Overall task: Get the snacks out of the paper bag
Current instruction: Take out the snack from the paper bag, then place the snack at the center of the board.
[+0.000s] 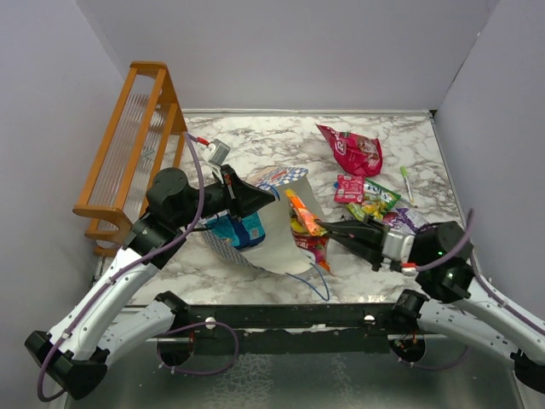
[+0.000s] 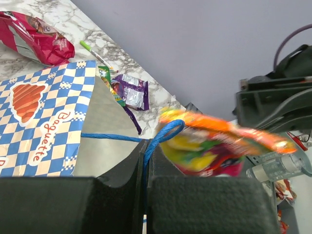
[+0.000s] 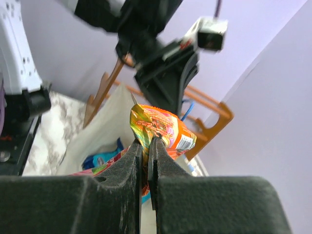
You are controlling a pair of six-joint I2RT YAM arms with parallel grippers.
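The paper bag [image 1: 277, 243] lies on its side, mouth toward the right. My left gripper [image 1: 269, 197] is shut on its blue cord handle [image 2: 165, 132] and holds the mouth up. My right gripper [image 1: 329, 228] is shut on the orange packet [image 1: 303, 213], which it holds just outside the mouth; the packet's corner is pinched between the jaws in the right wrist view [image 3: 163, 127]. A blue packet [image 1: 235, 228] lies inside the bag. On the table to the right lie the pink-red packet [image 1: 356, 152], a small red one [image 1: 347, 188], the green-yellow one [image 1: 381, 201] and the purple one [image 1: 407, 220].
An orange wooden rack [image 1: 134, 149] stands at the back left, close behind my left arm. A thin green pen [image 1: 407, 182] lies at the right beside the packets. Grey walls close in the table on three sides.
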